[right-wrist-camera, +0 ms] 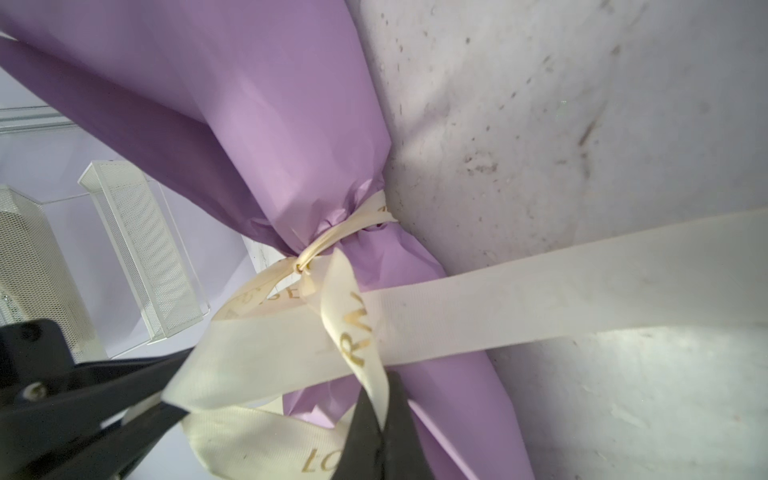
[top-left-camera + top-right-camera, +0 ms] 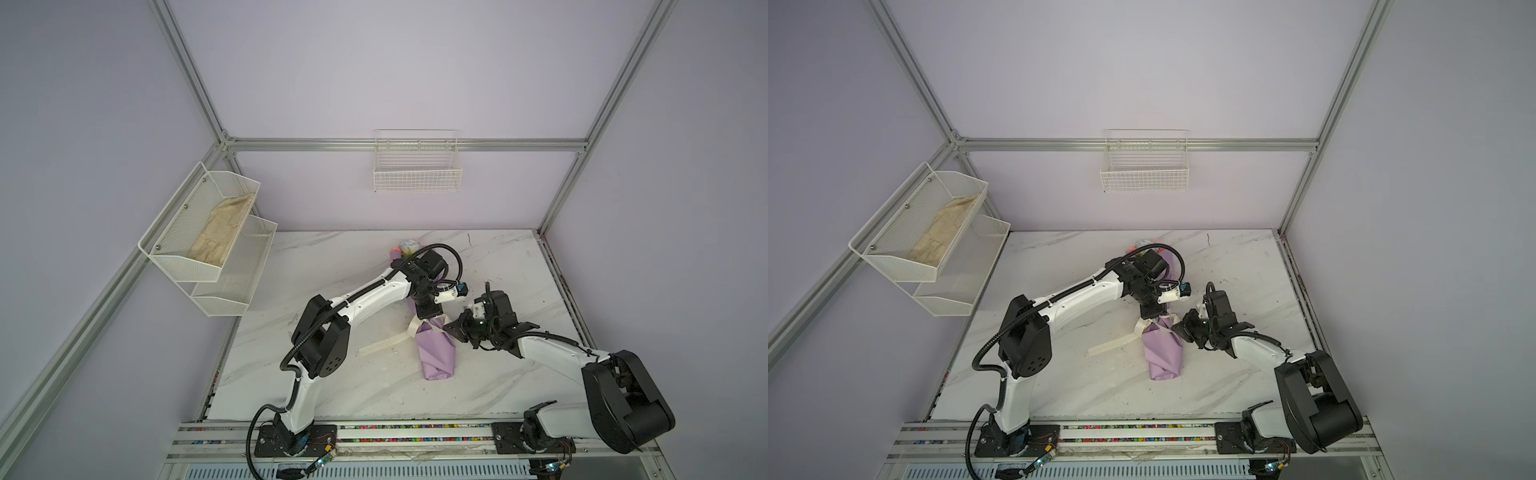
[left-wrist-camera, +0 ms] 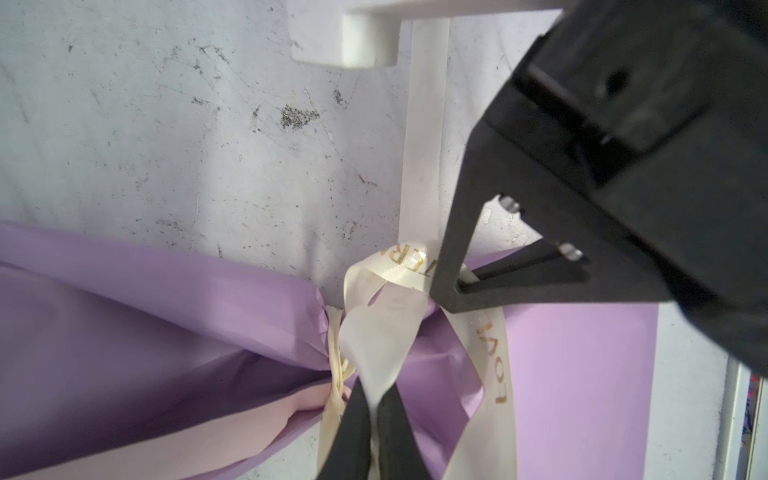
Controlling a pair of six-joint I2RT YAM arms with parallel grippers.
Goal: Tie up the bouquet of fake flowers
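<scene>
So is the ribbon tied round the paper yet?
Knotted once, no bow yet: the ribbon cinches the paper tight; the left gripper and right gripper pinch its strands.

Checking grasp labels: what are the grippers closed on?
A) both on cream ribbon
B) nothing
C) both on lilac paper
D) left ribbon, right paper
A: left gripper and right gripper each pinch a strand of the cream ribbon tied round the bouquet.
</scene>
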